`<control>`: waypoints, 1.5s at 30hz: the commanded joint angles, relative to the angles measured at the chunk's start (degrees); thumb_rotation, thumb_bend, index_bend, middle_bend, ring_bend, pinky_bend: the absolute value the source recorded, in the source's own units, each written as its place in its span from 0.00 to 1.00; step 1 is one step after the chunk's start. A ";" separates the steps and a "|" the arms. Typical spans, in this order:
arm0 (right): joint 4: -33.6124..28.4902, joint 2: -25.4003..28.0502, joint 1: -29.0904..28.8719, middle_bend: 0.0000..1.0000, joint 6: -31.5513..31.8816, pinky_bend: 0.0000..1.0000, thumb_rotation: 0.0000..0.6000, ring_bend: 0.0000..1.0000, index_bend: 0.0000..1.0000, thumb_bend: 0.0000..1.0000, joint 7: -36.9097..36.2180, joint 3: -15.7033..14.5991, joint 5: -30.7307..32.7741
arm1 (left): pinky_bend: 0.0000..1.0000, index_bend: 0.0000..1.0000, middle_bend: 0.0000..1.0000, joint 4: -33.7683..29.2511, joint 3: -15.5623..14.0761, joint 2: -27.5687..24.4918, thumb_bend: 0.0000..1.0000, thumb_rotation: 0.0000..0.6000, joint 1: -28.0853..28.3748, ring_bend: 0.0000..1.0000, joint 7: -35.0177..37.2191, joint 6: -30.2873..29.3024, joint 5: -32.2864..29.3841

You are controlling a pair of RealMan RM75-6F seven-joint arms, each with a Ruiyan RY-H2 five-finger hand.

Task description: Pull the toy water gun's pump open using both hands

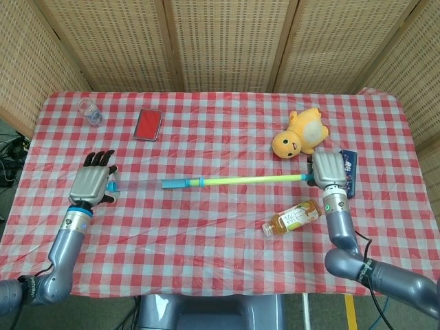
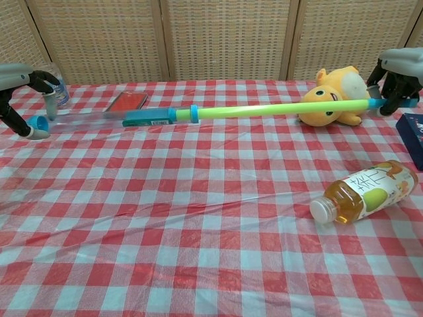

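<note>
While the right hand (image 1: 328, 168) curls around one tip of the toy water gun (image 1: 206, 181), most of that tip is hidden inside its fingers, and the chest view cuts the hand off at the picture's edge. At the other tip, the left hand (image 1: 91, 183) grips a small blue end piece, and its dark fingers cover part of it. Next to that hand, the see-through part of the gun is so pale that it is hard to make out against the red and white checked tablecloth (image 1: 220, 234). Both hands hold the gun up above the table, and it lies long and thin from side to side. Its yellow-green rod runs toward the right hand and sits a bit higher on that side. A yellow plush toy (image 1: 300, 134) lies behind the rod, and a bottle of orange drink (image 1: 291, 218) lies on its side nearer the robot.
</note>
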State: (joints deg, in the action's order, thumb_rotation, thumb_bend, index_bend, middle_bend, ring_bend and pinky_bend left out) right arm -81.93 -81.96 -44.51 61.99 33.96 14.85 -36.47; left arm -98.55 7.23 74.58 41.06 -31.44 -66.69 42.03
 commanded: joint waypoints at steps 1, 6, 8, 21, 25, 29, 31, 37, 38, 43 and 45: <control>0.18 0.43 0.01 1.00 -0.14 0.70 1.00 0.96 0.87 0.49 0.22 0.37 0.58 | 0.00 0.54 0.00 0.77 0.10 0.12 0.31 1.00 -0.17 0.00 0.15 0.44 -0.17; 0.40 0.79 0.07 1.00 -0.10 0.70 1.00 0.96 0.87 0.48 0.49 0.48 0.81 | 0.00 0.54 0.00 1.53 0.57 0.35 0.31 1.00 -0.12 0.00 0.25 0.99 -0.48; 0.25 0.88 0.19 0.99 -0.26 0.70 1.00 0.95 0.86 0.45 0.56 0.43 1.12 | 0.00 0.53 0.00 1.66 0.63 0.55 0.31 1.00 -0.11 0.00 0.14 1.17 -0.48; 0.50 1.67 1.13 0.33 -2.61 0.37 1.00 0.33 0.30 0.27 0.75 -1.06 1.84 | 0.00 0.08 0.00 0.41 0.79 -1.59 0.05 1.00 0.09 0.00 0.57 4.02 -0.19; -0.81 2.62 1.93 0.09 -3.25 0.26 1.00 0.12 0.09 0.21 -0.93 -1.40 0.74 | 0.00 0.08 0.00 -0.82 0.78 -2.14 0.05 1.00 -0.79 0.00 2.07 3.27 1.44; -2.66 3.51 4.25 0.01 -1.51 0.20 1.00 0.02 0.01 0.17 -5.20 -2.10 -3.97 | 0.00 0.08 0.00 -1.58 0.10 -2.45 0.05 1.00 -2.98 0.00 5.57 1.04 6.73; -3.10 3.84 5.84 0.00 0.40 0.18 1.00 0.00 0.00 0.16 -7.17 -3.28 -8.03 | 0.00 0.08 0.00 -0.86 -0.83 -2.08 0.05 1.00 -4.47 0.00 7.64 -0.89 11.27; -4.66 5.06 13.50 0.00 11.80 0.06 1.00 0.00 0.00 0.15 -17.91 -8.66 -26.62 | 0.00 0.08 0.00 4.88 -5.79 0.37 0.05 1.00 -10.68 0.00 14.74 -9.68 27.00; -5.16 5.58 15.24 0.00 14.61 0.02 1.00 0.00 0.00 0.15 -20.21 -9.98 -30.60 | 0.00 0.08 0.00 5.74 -6.76 0.49 0.05 1.00 -12.00 0.00 15.78 -11.10 28.90; -6.29 7.15 21.77 0.00 22.98 0.00 1.00 0.00 0.00 0.11 -21.63 -16.19 -41.60 | 0.00 0.02 0.00 6.24 -10.50 -0.39 0.05 1.00 -17.16 0.00 16.30 -15.07 33.03; -6.07 7.05 23.91 0.00 24.85 0.00 1.00 0.00 0.00 0.09 -20.54 -17.94 -43.50 | 0.00 0.00 0.00 5.66 -11.64 -0.93 0.05 1.00 -18.88 0.00 15.98 -16.22 33.97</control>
State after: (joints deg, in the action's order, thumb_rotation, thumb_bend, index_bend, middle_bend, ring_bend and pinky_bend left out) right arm -87.24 -75.87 -24.98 82.50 14.43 0.94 -75.53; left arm -92.89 -3.02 74.09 23.88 -15.75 -81.69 74.85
